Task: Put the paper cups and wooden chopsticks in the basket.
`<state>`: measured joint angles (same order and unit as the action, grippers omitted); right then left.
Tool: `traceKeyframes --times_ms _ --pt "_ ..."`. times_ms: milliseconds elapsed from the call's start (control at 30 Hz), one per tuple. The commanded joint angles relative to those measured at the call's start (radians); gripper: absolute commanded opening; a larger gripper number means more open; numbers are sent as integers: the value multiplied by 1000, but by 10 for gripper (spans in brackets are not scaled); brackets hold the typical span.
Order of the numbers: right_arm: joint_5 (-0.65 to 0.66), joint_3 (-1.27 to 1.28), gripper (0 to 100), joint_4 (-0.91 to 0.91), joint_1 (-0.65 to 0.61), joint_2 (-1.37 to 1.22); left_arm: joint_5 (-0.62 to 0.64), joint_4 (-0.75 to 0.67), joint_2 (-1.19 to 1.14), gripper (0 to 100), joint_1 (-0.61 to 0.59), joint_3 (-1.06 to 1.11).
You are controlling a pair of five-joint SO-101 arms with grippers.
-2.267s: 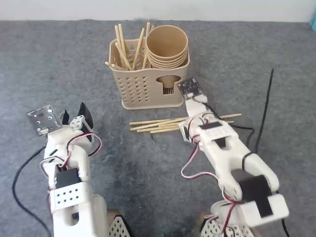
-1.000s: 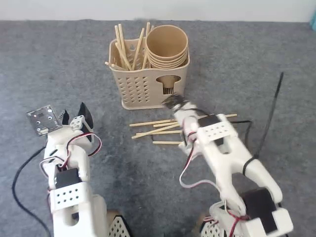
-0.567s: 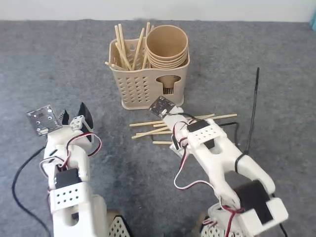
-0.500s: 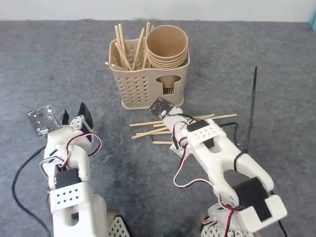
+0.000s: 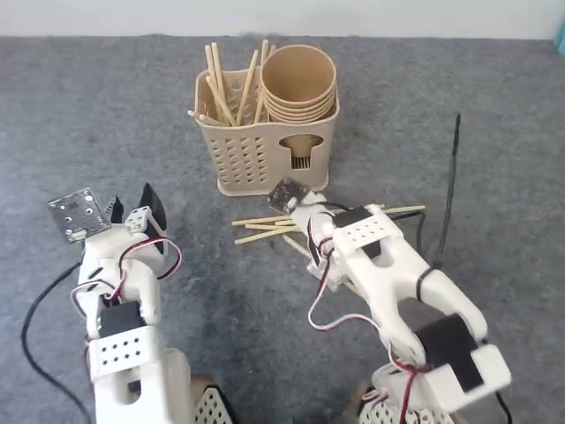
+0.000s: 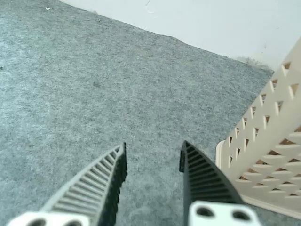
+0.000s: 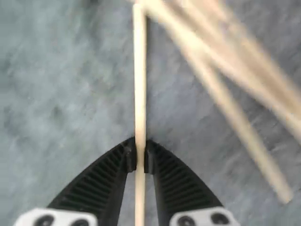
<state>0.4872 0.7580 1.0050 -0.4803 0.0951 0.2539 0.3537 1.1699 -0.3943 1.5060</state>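
Right claw (image 7: 139, 161) clamped on one wooden chopstick (image 7: 139, 70), centre of high view, over the table (image 5: 106, 115). Left claw (image 6: 153, 157) apart, lower left. Basket (image 5: 243, 155), upper centre, holds paper cups (image 5: 300, 79); loose chopsticks (image 5: 260, 228) lie just below it.

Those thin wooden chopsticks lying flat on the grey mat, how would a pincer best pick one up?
From above, I'd say, pinching across the shaft where the loose chopsticks fan apart. Each lies flat, long and thin, so only its narrow width fits between the fingers. The right pincer holds its chopstick that way.
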Motion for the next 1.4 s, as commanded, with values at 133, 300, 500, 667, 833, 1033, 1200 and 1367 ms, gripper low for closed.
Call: traceKeyframes --times_ms 133,300,500,667,833,1033,1200,1367 --pt "-15 72 8 202 -36 414 5 -37 20 181 5 -4" --pt "-21 124 8 325 -113 740 5 -35 20 181 5 -4" --pt "-167 118 8 364 -77 1179 -69 64 28 181 51 -22" --pt "-278 123 8 412 74 1489 -189 334 28 181 267 -150" --pt "-287 123 7 470 360 1673 -358 517 18 181 532 -289" --pt "-235 123 7 479 730 1704 -451 690 -35 181 833 -467" --pt "-224 158 7 475 918 1705 -454 776 -359 181 925 -696" --pt "-224 247 7 364 1040 1705 -562 827 -717 180 967 -926"
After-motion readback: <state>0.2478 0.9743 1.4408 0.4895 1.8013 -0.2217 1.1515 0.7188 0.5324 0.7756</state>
